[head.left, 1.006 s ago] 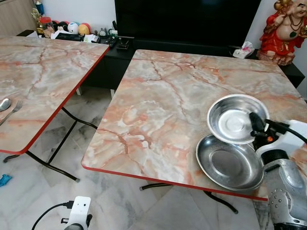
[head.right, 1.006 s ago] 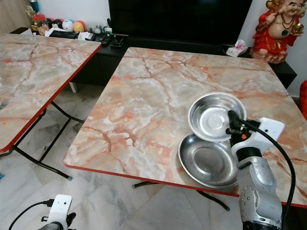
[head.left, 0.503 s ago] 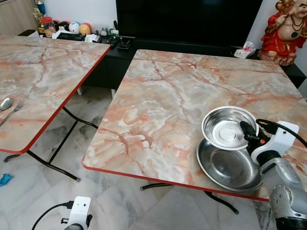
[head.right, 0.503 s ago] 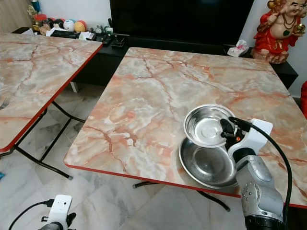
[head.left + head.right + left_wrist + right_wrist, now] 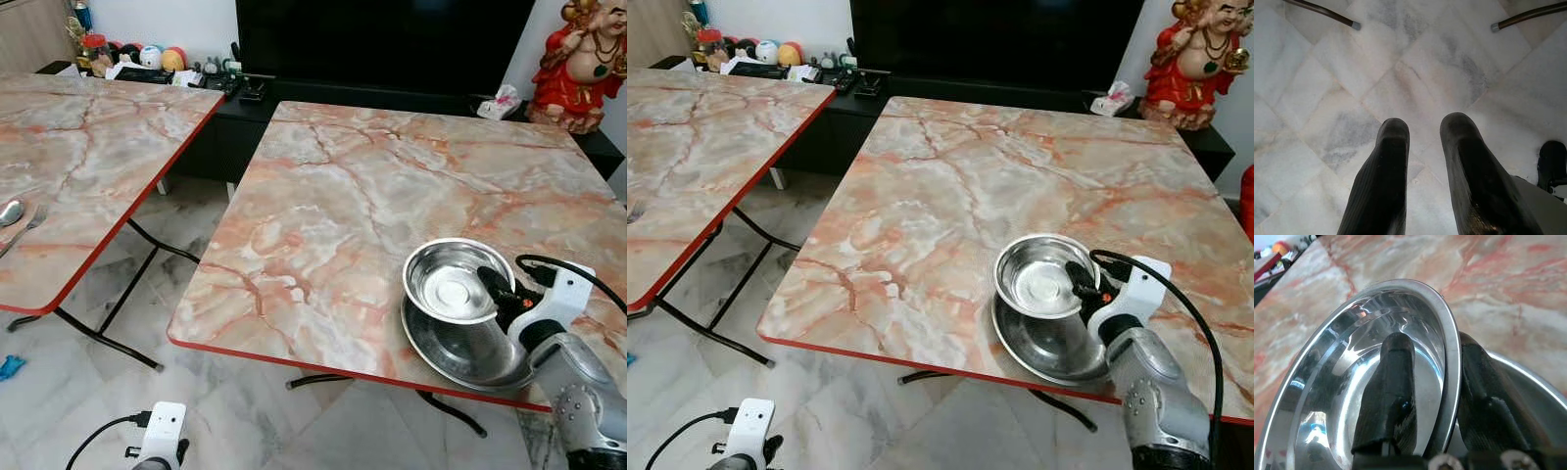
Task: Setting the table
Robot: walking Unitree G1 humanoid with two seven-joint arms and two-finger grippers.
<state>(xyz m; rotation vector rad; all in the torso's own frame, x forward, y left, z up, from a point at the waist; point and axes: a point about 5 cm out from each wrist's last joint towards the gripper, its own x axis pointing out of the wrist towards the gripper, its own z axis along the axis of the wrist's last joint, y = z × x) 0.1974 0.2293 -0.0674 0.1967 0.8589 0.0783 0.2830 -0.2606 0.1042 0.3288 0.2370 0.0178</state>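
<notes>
Jaws on the right gripper (image 5: 1432,396) are pinched onto the rim of the smaller steel bowl (image 5: 453,280), one black finger (image 5: 1388,396) inside it and the other outside against the wall, so that arm is holding the bowl. It sits a bit tilted over the larger steel dish (image 5: 460,343), overlapping only the back part of it; can't tell whether the two are actually touching. The dish rests on the marble-patterned surface (image 5: 343,206) near its front right corner, close to the red edge.

Jaws on the left gripper (image 5: 1422,171) stand narrowly apart with nothing between them, hanging low over the pale marble floor (image 5: 1415,63). Two dark table feet (image 5: 1354,24) show on that floor ahead of the fingers.

Further out, a second surface (image 5: 78,157) with the same pattern stands to the left, well apart from the first, with a spoon (image 5: 8,211) and a fork (image 5: 25,227) lying near its left side. Behind both there's a low black TV cabinet (image 5: 235,127) with a big dark screen (image 5: 382,44), small clutter on the cabinet's left end, and a red and gold statue (image 5: 588,64) at the far right. A tissue pack (image 5: 500,101) sits just beside the statue.
</notes>
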